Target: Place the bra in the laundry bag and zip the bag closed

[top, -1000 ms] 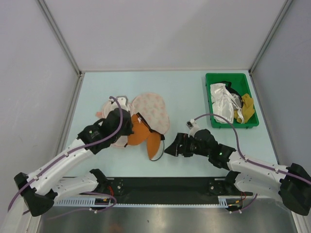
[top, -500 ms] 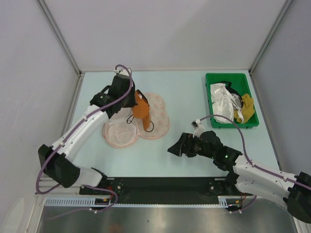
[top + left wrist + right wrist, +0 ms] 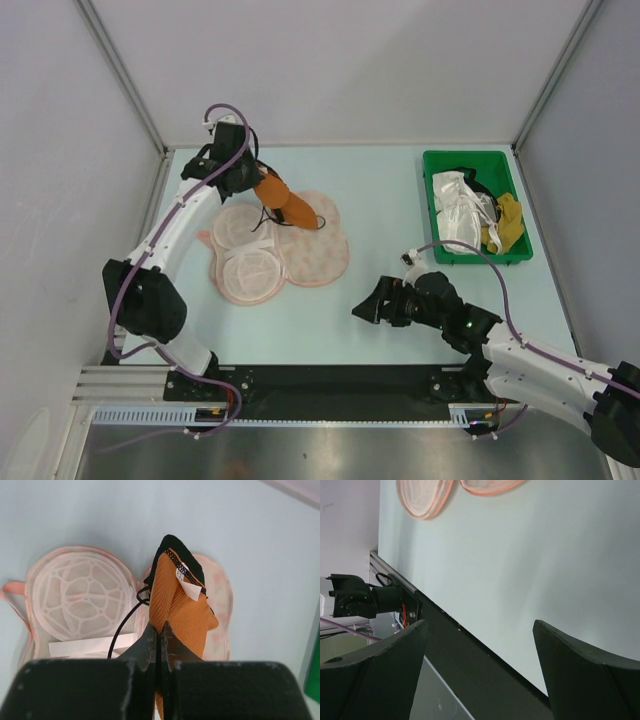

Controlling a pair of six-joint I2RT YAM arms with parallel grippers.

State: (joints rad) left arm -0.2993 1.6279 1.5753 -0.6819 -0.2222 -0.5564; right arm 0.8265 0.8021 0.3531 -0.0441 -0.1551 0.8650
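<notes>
My left gripper (image 3: 252,181) is shut on the orange bra (image 3: 283,203) and holds it folded, hanging above the far part of the open laundry bag (image 3: 320,255). The bag lies flat on the table, its white mesh panels (image 3: 243,250) to the left and its speckled lobes to the right. In the left wrist view the bra (image 3: 182,605) hangs from my closed gripper (image 3: 160,630), a black strap trailing over the mesh panel (image 3: 80,600). My right gripper (image 3: 368,306) is open and empty, low over the table right of the bag; its wrist view (image 3: 480,630) shows the bag's edge (image 3: 427,502).
A green plastic bin (image 3: 435,240) with white and yellow clothes stands at the back right. Grey walls enclose the table on three sides. The black base rail (image 3: 340,380) runs along the near edge.
My left gripper lifted the bra from the bag's near side and carried it back and left, above the bag's far part. The bag now lies fully open. The right gripper shifted slightly right.
</notes>
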